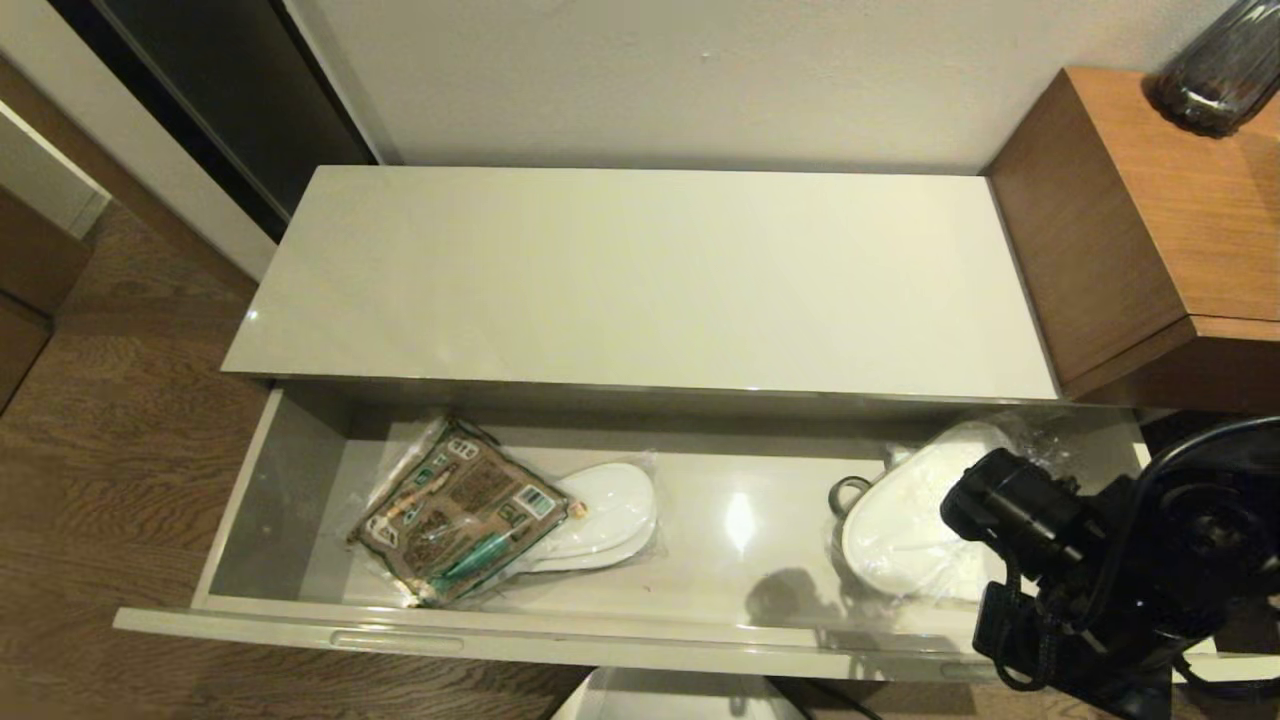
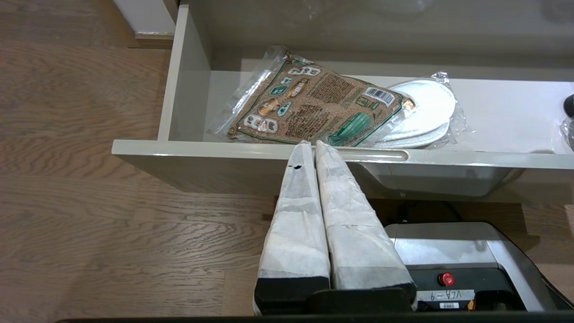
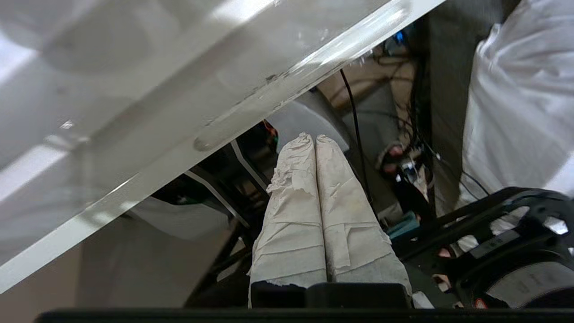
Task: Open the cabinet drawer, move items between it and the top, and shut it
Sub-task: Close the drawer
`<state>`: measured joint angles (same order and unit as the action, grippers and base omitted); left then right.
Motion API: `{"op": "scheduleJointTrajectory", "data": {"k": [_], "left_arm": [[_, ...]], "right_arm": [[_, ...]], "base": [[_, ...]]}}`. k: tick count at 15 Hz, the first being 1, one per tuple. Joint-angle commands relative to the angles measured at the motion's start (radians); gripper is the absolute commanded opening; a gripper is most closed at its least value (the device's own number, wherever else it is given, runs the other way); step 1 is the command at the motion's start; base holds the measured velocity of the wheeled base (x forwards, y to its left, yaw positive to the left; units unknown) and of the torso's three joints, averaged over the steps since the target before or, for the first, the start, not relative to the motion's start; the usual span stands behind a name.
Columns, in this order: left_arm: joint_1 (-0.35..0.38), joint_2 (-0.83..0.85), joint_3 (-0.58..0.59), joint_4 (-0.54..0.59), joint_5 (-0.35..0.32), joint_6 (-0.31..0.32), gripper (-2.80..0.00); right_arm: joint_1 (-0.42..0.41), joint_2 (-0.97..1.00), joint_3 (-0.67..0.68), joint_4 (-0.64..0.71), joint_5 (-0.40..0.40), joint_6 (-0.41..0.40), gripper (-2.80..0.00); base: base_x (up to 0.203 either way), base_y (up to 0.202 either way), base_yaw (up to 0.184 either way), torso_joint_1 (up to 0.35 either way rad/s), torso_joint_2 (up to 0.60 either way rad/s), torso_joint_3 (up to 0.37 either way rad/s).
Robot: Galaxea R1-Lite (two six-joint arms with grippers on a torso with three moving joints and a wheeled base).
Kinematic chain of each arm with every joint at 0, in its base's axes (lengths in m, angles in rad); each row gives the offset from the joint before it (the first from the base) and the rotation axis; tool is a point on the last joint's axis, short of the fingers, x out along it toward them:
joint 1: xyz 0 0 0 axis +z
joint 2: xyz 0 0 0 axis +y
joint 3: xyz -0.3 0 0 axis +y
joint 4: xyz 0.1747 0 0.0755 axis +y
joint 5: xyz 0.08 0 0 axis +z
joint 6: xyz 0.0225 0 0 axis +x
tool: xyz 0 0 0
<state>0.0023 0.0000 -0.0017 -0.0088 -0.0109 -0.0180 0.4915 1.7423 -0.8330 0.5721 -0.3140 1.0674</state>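
So the cabinet drawer (image 1: pixel 270 490) is pulled right out, and the top (image 1: pixel 640 280) above it has nothing on it that I can see; starting at the left end, there's the flat brown-and-green packet (image 1: pixel 462 512) lying at an angle, its right edge overlapping a pair of white slippers (image 1: pixel 608 515) in clear wrap; the packet looks light and floppy, sealed film, probably slick, so I'd guess pinching a free corner or the sealed edge beats trying to scoop it off the drawer floor; the slippers under it are soft and squashy, and the loose plastic will likely slide and crinkle, so grabbing through the wrap at the toe or heel seems safest; the left gripper (image 2: pixel 309 144) hangs low in front of the drawer's front edge, fingers pressed together on nothing, looks parked; middle of the drawer is bare; further right there's a small dark ring, maybe the tape roll (image 1: pixel 848 493), just beside a second wrapped slipper pair (image 1: pixel 905 535); the roll would be stiff and easy to nip by its rim, though it's half hidden so hard to say; far right, the right arm looms over that end of the drawer, and the right gripper (image 3: pixel 314 139) has its padded fingers shut tight together, empty, pointing down past the front edge near a slot handle (image 3: pixel 224 134).
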Motion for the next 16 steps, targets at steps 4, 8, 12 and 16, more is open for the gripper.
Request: {"op": "scheduleJointTrajectory", "data": {"k": [4, 8, 12, 16], "left_arm": [[0.001, 0.002, 0.0, 0.0, 0.0, 0.0, -2.8], [0.001, 0.002, 0.0, 0.0, 0.0, 0.0, -2.8], [0.001, 0.002, 0.0, 0.0, 0.0, 0.0, -2.8], [0.001, 0.002, 0.0, 0.0, 0.0, 0.0, -2.8]], "right_arm": [[0.001, 0.174, 0.034, -0.079, -0.001, 0.005, -2.8], [0.0, 0.201, 0.031, -0.087, -0.004, 0.014, -2.8], [-0.001, 0.213, 0.011, -0.154, -0.053, 0.099, -2.8], [-0.002, 0.201, -0.037, -0.166, -0.106, 0.124, -2.8]], "base": [[0.0, 0.0, 0.0, 0.0, 0.0, 0.0], [0.0, 0.0, 0.0, 0.0, 0.0, 0.0], [0.0, 0.0, 0.0, 0.0, 0.0, 0.0], [0.0, 0.0, 0.0, 0.0, 0.0, 0.0]]}}
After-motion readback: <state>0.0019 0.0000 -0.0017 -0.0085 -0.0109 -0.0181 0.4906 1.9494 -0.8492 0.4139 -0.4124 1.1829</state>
